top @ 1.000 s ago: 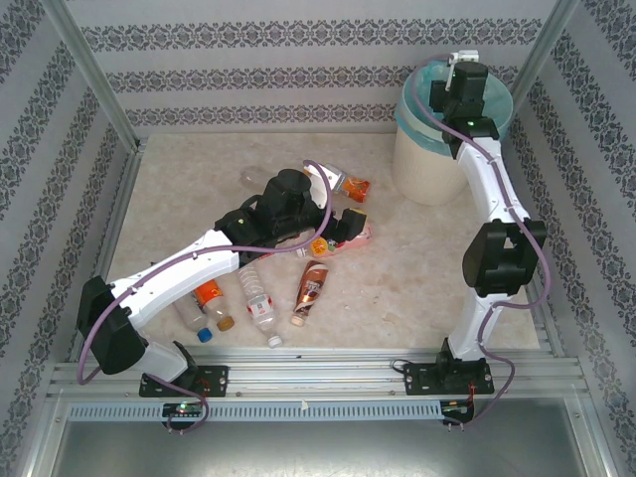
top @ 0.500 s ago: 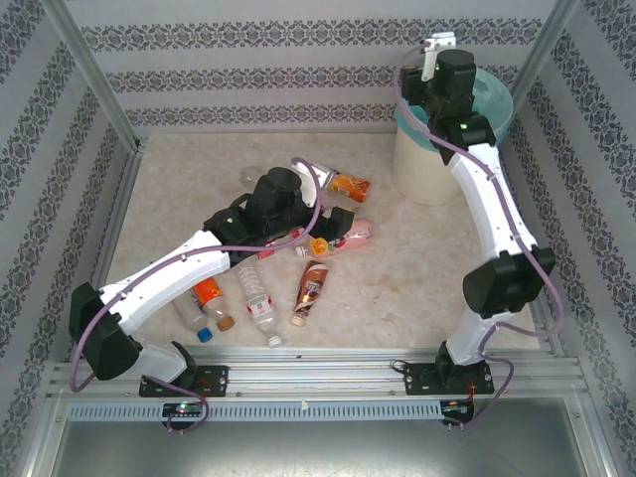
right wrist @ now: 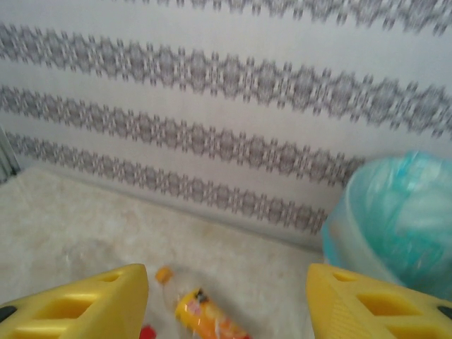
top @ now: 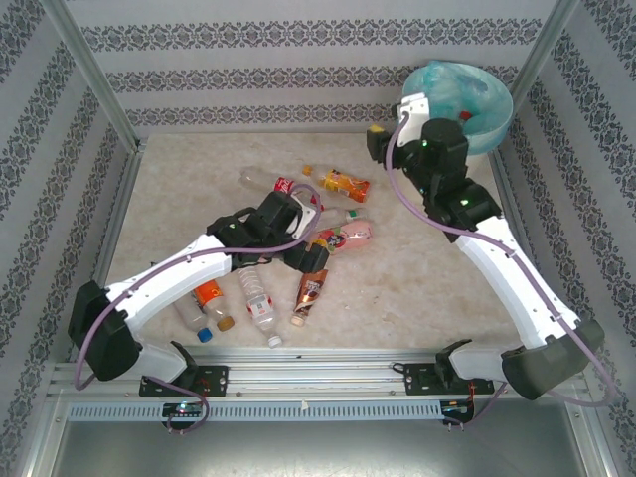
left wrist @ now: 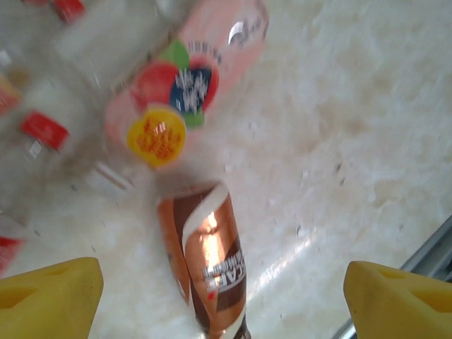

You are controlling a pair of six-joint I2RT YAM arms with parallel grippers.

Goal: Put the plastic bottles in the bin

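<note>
Plastic bottles (top: 260,298) lie scattered on the pale, marble-look tabletop (top: 427,268), left of centre. Not all are outside the bin (top: 497,121), which stands in the far right corner with its crinkled blue-green liner (top: 459,87) showing. From above, the right arm has swung off the bin since a moment ago, and the right gripper (top: 381,139) now hangs just left of it. The left gripper (top: 312,266) has drawn nearer, over the brown-labelled bottle (top: 311,288), its fingers hard to make out. The left wrist view is blurred: yellow fingertips (left wrist: 49,293) are spread wide at the bottom corners, the brown-labelled bottle (left wrist: 208,268) lies between them with its end cut off, and the pink bottle (left wrist: 187,78) lies beyond. The right wrist view has yellow fingers (right wrist: 78,304) spread apart in the air, an orange bottle (right wrist: 205,318) clipped by the lower edge, the patterned wall (right wrist: 212,106) and the bin's rim (right wrist: 346,236) on the right.
</note>
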